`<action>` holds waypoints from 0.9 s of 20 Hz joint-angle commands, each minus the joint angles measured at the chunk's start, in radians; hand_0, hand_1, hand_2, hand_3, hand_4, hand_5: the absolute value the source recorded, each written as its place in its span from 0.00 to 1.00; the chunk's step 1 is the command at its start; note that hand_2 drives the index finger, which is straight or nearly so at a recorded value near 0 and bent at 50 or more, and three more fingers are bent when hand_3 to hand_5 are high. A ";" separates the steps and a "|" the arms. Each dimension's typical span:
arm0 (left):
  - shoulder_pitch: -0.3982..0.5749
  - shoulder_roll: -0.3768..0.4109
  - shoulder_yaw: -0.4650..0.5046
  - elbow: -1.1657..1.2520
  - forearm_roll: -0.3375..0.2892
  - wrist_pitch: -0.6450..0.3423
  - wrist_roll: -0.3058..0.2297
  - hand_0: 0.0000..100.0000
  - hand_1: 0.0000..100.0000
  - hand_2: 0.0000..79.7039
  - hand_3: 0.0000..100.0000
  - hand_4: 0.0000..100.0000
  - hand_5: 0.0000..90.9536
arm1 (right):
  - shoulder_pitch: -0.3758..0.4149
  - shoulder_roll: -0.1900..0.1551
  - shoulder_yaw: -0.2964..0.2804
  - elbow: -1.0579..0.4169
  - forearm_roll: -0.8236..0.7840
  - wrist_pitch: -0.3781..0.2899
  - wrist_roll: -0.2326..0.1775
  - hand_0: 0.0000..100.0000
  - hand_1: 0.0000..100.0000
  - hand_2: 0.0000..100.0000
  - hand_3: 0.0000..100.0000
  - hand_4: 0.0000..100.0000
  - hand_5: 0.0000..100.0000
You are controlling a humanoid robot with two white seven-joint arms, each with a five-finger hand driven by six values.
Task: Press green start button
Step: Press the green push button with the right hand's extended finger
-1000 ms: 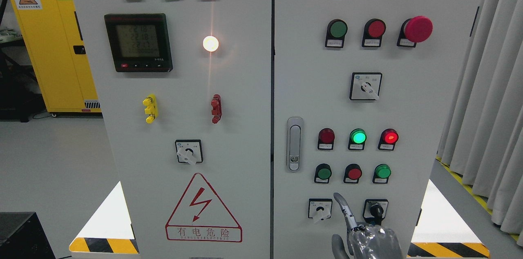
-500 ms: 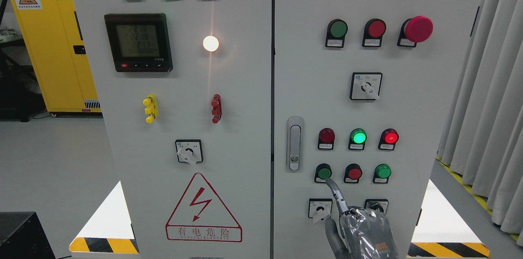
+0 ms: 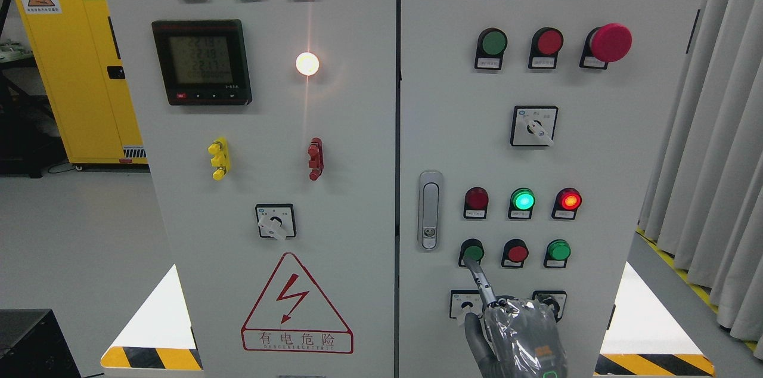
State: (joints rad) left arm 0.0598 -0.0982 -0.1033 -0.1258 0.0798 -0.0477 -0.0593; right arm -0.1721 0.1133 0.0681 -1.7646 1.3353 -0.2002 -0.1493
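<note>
A green push button (image 3: 472,251) sits at the left end of the lowest button row on the right cabinet door (image 3: 453,127). My right hand (image 3: 520,335), wrapped in clear plastic, rises from the bottom edge just right of the middle. Its index finger (image 3: 481,282) is stretched up and to the left, and its tip meets the lower edge of that green button. The other fingers are curled in and hold nothing. The hand covers part of the two rotary switches below the row.
Beside the green button are a red button (image 3: 516,253) and another green one (image 3: 558,250), with three indicator lamps above. A door handle (image 3: 429,210) stands to the left. Grey curtains (image 3: 709,157) hang at the right, and a yellow cabinet (image 3: 77,68) stands at the far left.
My right hand has risen and shifted left. Its index fingertip went from beside the lower rotary switches up to the green button's lower edge.
</note>
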 commanded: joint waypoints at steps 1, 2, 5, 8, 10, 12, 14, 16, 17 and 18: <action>0.000 0.000 0.001 0.000 0.000 0.000 -0.001 0.12 0.56 0.00 0.00 0.00 0.00 | -0.013 0.002 0.001 0.045 -0.002 -0.001 0.000 0.73 0.96 0.00 1.00 1.00 1.00; 0.000 0.000 0.001 0.000 0.000 0.000 -0.001 0.12 0.56 0.00 0.00 0.00 0.00 | -0.012 0.002 -0.002 0.045 -0.002 -0.001 0.000 0.72 0.96 0.00 1.00 1.00 1.00; 0.000 0.000 0.001 0.000 0.000 0.000 -0.001 0.12 0.56 0.00 0.00 0.00 0.00 | -0.013 0.002 -0.011 0.045 -0.004 -0.002 0.000 0.72 0.96 0.00 1.00 1.00 1.00; 0.000 0.000 -0.001 0.000 0.000 0.000 -0.001 0.12 0.56 0.00 0.00 0.00 0.00 | -0.013 0.000 -0.014 0.044 -0.004 -0.002 0.000 0.73 0.96 0.00 1.00 1.00 1.00; 0.000 0.000 0.001 0.000 0.000 0.000 -0.001 0.12 0.56 0.00 0.00 0.00 0.00 | -0.015 0.000 -0.014 0.044 -0.005 -0.002 0.000 0.73 0.95 0.00 1.00 1.00 1.00; 0.000 0.000 -0.001 0.000 0.000 0.000 -0.001 0.12 0.56 0.00 0.00 0.00 0.00 | -0.015 0.000 -0.014 0.042 -0.007 -0.002 0.000 0.73 0.95 0.00 1.00 1.00 1.00; 0.000 0.000 -0.001 0.000 0.000 0.000 -0.001 0.12 0.56 0.00 0.00 0.00 0.00 | -0.015 0.000 -0.017 0.042 -0.008 -0.002 0.000 0.73 0.95 0.00 1.00 1.00 1.00; 0.000 0.000 0.001 0.000 0.000 0.000 -0.001 0.12 0.56 0.00 0.00 0.00 0.00 | -0.023 0.000 -0.028 0.042 -0.008 -0.002 0.002 0.73 0.95 0.00 1.00 1.00 1.00; 0.000 0.000 0.001 0.000 0.000 0.000 -0.001 0.12 0.56 0.00 0.00 0.00 0.00 | -0.026 0.000 -0.030 0.042 -0.008 -0.002 0.002 0.73 0.95 0.00 1.00 1.00 1.00; 0.000 0.000 0.001 0.000 0.000 0.000 -0.001 0.12 0.56 0.00 0.00 0.00 0.00 | -0.026 0.000 -0.030 0.042 -0.010 -0.004 0.002 0.73 0.95 0.00 1.00 1.00 1.00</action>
State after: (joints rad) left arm 0.0597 -0.0982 -0.1033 -0.1258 0.0796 -0.0478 -0.0593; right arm -0.1906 0.1140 0.0536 -1.7302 1.3283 -0.2020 -0.1483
